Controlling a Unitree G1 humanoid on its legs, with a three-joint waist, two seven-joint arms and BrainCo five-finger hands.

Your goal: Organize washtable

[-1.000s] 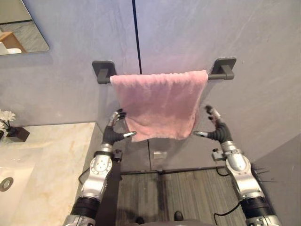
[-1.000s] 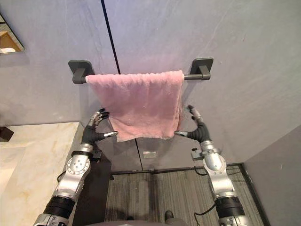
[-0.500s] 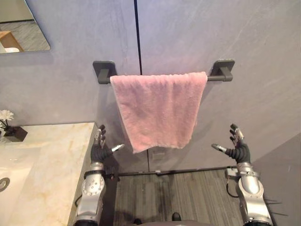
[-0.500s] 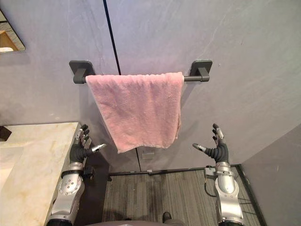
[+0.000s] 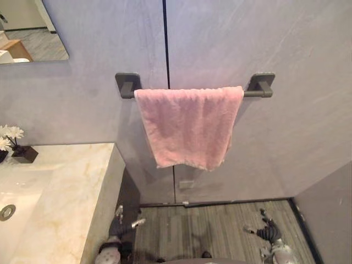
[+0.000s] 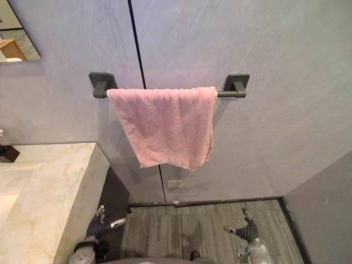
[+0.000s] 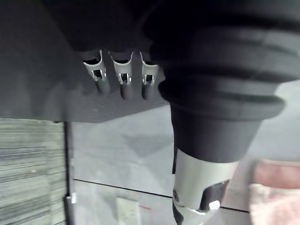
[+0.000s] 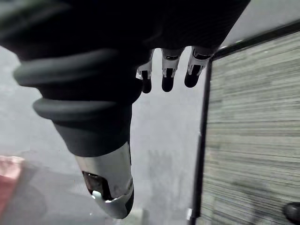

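The towel hangs over the bar, well above both hands and between them, spread fairly flat with a slanted lower edge; that part looks done. The left hand and right hand are low near the floor, fingers straight and spread, holding nothing. Beside the left hand, the marble counter bears flowers by the sink; I cannot tell what is left to tidy there. A mirror hangs on the grey wall.

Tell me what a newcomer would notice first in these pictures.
A pink towel hangs draped over a dark towel bar on the grey wall, dead centre. At lower left sits a pale marble counter with white flowers at its back. The left hand and right hand are open, low by the floor.
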